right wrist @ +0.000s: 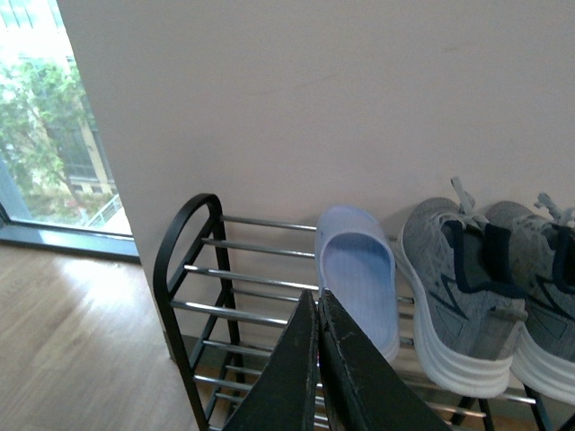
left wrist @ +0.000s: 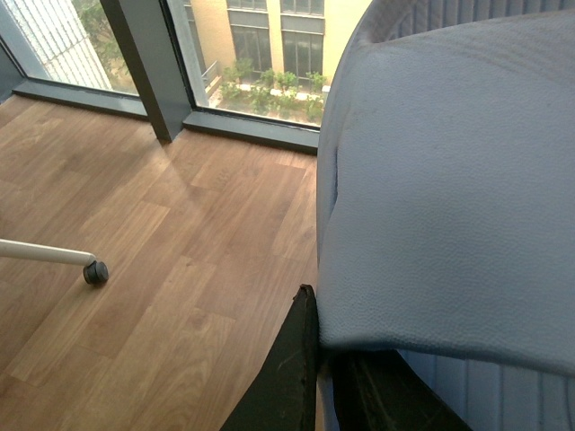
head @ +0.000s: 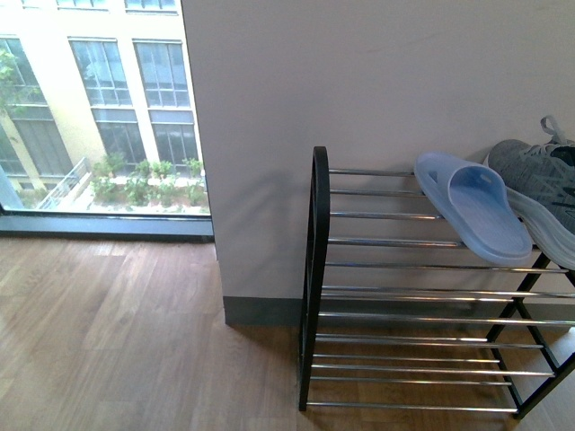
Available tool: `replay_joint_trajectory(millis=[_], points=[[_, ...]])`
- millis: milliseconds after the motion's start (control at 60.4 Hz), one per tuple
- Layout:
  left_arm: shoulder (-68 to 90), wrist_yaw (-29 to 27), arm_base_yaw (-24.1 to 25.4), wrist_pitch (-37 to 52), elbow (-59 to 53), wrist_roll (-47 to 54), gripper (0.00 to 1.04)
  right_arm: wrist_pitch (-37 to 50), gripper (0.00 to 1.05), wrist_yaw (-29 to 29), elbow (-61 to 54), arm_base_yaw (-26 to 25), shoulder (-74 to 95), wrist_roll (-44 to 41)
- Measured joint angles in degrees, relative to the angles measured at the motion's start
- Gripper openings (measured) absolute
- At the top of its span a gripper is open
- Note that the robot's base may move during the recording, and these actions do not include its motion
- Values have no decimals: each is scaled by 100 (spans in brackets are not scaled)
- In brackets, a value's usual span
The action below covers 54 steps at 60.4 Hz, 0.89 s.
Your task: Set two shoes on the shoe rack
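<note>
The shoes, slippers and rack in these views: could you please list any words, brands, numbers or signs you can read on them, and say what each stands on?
None: no readable text shows in any view.
Grey sneakers: only a dark zigzag pattern on the side, no letters or logo legible.
Blue slipper on the rack: plain.
Slipper in the left gripper: plain surface.
Shoe rack: no label visible.

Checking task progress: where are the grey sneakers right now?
Both grey sneakers sit side by side on the shoe rack's top tier against the wall, right of the pale blue slipper, in the right wrist view.
</note>
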Motion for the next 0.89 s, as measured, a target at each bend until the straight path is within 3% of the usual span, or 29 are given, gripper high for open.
replay_joint_trajectory(millis=[348, 695, 894], points=[[0, 0, -2, 0, 0, 0, 2, -616, 2, 629, -584, 682, -1176, 2], [0, 0, 0, 2, 0, 0, 2, -979, 2, 686, -911, 695, -1969, 2], [0, 0, 0, 0, -2, 0, 2, -1685, 2, 691, -914, 697, -2736, 2]])
